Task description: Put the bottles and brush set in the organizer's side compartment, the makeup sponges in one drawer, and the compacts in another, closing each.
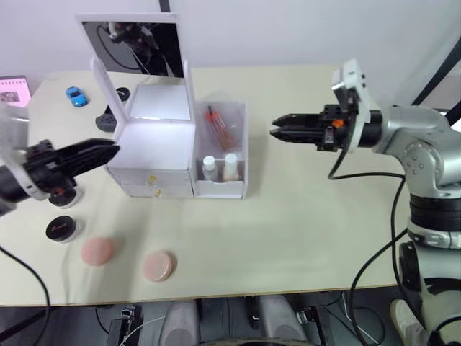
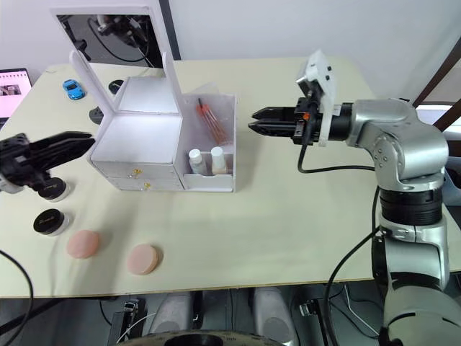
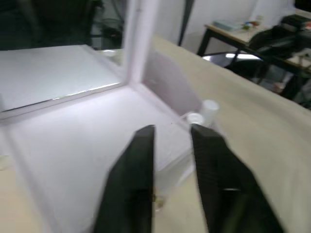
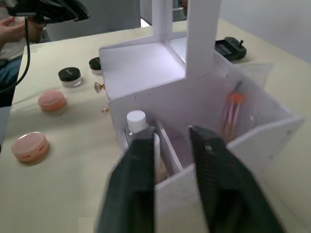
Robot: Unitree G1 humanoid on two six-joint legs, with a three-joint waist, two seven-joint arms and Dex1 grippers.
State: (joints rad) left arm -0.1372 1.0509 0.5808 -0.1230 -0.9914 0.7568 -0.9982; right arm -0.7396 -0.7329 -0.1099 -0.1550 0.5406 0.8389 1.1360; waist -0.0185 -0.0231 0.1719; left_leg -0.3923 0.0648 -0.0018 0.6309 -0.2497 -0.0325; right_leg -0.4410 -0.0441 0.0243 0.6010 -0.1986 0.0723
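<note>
Both claws are empty: the left gripper (image 1: 108, 151) at centre left of the head view has its fingers nearly together with a narrow gap, pointing at the left wall of the white organizer (image 1: 155, 155), and the right gripper (image 1: 277, 131) at centre right shows a similar slim gap and nothing held, aimed at the organizer's right side. Two bottles (image 1: 220, 167) stand upright in the front of the side compartment and the brush set (image 1: 220, 128) lies behind them, so that part looks done. What remains sits at lower left: two pink makeup sponges (image 1: 97, 251) on the table in front of the organizer, and two black compacts (image 1: 61, 229) further left, one partly hidden under the left arm. Both drawers appear shut, their knobs (image 1: 153, 180) facing the near edge. Everything left lies on the left arm's side, just below and beside that gripper; the right gripper is well apart from it
</note>
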